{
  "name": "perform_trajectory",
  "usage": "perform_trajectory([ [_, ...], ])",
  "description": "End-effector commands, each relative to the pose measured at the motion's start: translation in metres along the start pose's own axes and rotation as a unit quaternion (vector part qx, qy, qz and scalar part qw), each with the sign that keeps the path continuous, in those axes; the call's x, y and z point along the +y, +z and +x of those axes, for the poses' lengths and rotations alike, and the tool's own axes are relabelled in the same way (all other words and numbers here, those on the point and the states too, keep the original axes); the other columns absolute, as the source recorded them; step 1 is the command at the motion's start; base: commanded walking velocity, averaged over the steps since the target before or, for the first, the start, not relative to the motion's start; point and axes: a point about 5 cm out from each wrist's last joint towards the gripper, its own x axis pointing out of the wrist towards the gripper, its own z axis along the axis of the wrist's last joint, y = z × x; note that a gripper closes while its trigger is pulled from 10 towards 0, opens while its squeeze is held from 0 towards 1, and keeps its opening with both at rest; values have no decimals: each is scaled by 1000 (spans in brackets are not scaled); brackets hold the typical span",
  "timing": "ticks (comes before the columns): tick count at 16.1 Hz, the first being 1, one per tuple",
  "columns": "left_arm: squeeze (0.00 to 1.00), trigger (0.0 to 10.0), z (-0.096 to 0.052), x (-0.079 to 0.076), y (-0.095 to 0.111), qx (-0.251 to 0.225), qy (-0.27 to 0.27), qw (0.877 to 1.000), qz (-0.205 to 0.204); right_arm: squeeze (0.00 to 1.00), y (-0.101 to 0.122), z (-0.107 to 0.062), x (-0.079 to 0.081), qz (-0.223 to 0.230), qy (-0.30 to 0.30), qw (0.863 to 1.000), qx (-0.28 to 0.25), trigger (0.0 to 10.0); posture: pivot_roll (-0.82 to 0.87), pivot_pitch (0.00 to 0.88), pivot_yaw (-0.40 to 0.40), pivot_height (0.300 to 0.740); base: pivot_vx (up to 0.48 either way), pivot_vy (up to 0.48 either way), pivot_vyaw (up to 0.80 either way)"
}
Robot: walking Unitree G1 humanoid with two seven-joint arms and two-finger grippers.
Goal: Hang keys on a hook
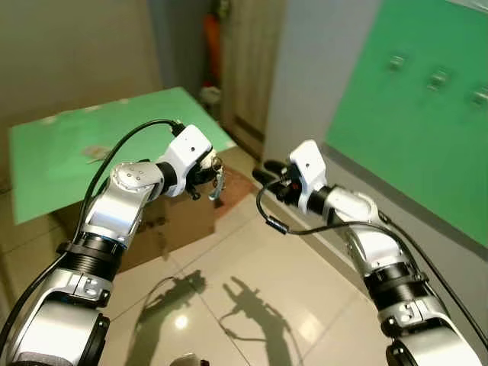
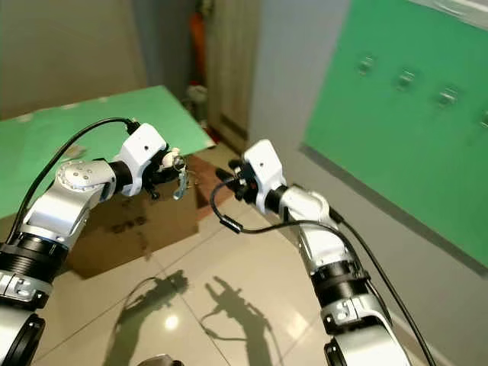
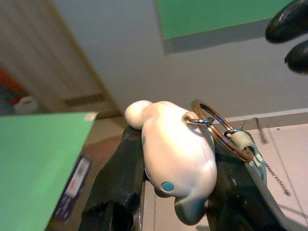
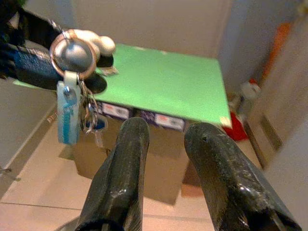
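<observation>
Two black fingers of the left gripper (image 1: pixel 207 177) clamp a white plastic charm (image 3: pixel 178 159), its ring and keys (image 4: pixel 77 103) dangling just past the fingertips (mid-air). The right gripper (image 1: pixel 267 177), near and facing it, holds nothing, fingers (image 4: pixel 120 178) slightly parted.

Head stereo pair looks forward and down from above both raised arms, taking in the tiled floor (image 1: pixel 252 252), the green-topped desk (image 1: pixel 69 152) on the robot's left and the green wall panel (image 2: pixel 404 137) on its right; the two eyes share this scene with a slight sideways offset. Left wrist camera sits very close behind the left end effector (image 3: pixel 175 192), facing along its fingers past the white plastic keychain (image 3: pixel 178 154) toward the grey wall. Right wrist camera looks along the right end effector (image 4: pixel 166 144) toward the desk, sharing the keychain and its key ring (image 4: pixel 72 53) with the left wrist view.
</observation>
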Motion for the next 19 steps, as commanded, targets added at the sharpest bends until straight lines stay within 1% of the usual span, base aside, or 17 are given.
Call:
perform_trajectory([
  [1, 0, 0, 1, -3, 4, -7, -6, 1000, 9, 0, 4, -2, -2, -3, -8, 1000, -5, 10000, 16, 20, -12, 740, 0, 0, -769],
  [5, 0, 0, 1, -3, 4, -7, -12, 1000, 12, 0, 0, -2, 4, -7, -4, 1000, 2, 10000, 16, 27, -10, 740, 0, 0, -772],
  [8, 0, 0, 3, -3, 5, -3, -21, 1000, 19, 0, 0, -1, 5, -5, -5, 1000, 4, 10000, 18, 32, -8, 740, 0, 0, -763],
  [10, 0, 0, 5, 1, 8, -1, -25, 999, 26, 0, 1, -2, 3, -8, -7, 1000, 8, 10000, 14, 33, -5, 740, 0, 0, -753],
  [12, 0, 0, 6, 0, 8, 0, -29, 999, 30, 0, 2, -2, 2, -8, -9, 1000, 8, 10000, 12, 32, -4, 740, 0, 0, -750],
  [14, 0, 0, 9, 0, 10, 10, -46, 998, 50, 0, 2, -2, 2, -8, -10, 1000, 9, 10000, 8, 34, 2, 740, 0, 0, -747],
  [16, 0, 0, 12, 4, 15, 10, -48, 997, 55, 0, 1, -2, 3, -9, -12, 1000, 11, 10000, 6, 34, 16, 740, 0, 0, -741],
  [19, 0, 0, 13, 5, 16, 16, -58, 996, 67, 0, 2, -1, 4, -9, -16, 1000, 8, 10000, 3, 37, 23, 740, 0, 0, -738],
])
